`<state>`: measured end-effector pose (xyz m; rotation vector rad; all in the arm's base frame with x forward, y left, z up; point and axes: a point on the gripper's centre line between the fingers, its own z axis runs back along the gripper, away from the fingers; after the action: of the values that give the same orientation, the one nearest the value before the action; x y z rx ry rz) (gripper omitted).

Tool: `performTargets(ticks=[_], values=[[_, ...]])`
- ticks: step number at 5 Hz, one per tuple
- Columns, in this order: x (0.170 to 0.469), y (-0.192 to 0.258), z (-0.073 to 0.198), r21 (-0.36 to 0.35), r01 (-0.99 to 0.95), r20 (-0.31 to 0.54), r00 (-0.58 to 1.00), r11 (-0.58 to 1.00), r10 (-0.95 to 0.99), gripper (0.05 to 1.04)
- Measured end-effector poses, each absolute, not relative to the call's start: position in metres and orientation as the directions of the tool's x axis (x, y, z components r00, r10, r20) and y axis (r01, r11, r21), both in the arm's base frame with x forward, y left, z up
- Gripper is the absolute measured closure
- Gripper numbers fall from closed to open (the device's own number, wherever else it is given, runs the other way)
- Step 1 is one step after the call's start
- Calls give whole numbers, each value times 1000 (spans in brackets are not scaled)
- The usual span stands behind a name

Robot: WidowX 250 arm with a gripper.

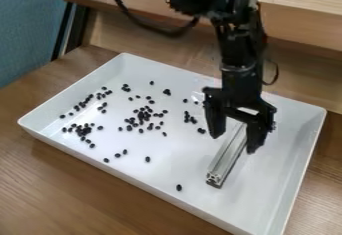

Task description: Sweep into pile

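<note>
Black beans [140,115] lie scattered across white tray [180,159] | pincer [234,143] wide astride metal bar [227,157] | closing off-centre could twist the bar, leaving beans unswept

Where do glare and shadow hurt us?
Camera view: pale sheen on the white tray, though the dark beans stand out; bright streaks along the metal bar; gripper nearly black, little surface detail; soft shadow beside the tray's near wall.
</note>
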<state>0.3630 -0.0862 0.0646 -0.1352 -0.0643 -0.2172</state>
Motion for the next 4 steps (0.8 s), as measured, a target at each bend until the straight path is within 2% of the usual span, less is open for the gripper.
performTargets(ticks=[2,3,4], values=[[368,-88,43,-64,191,23,982,980,-190,83],[371,-94,31,-55,189,13,982,980,-189,110],[376,-98,31,-67,201,50,979,977,-198,379]])
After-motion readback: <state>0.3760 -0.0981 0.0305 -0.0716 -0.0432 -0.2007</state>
